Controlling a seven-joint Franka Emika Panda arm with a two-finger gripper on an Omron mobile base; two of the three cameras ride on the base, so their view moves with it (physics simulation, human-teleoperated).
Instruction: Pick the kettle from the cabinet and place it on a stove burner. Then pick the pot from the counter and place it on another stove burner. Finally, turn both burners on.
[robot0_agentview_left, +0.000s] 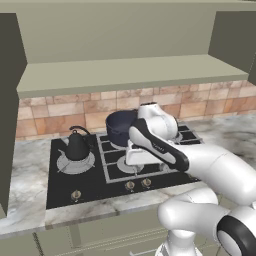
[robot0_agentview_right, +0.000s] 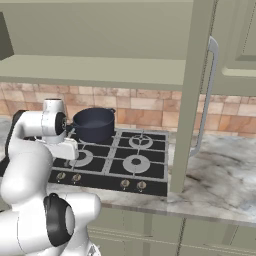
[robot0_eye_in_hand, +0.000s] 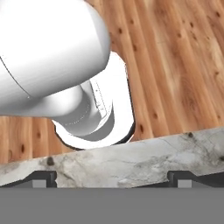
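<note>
The small dark kettle stands on the large silvery stove burner at the cooktop's left. The navy pot rests on a rear burner, behind my wrist. My gripper is open; its two dark fingertips stand far apart with nothing between them. It hangs over the cooktop's front, looking down past the marbled counter edge at a wooden floor. The hand can be seen in both base views. The olive cabinet is open, its door swung out.
Several knobs line the black cooktop's front edge. The open door's long grey bar handle juts out over the right counter. A brick-tile backsplash runs behind the stove.
</note>
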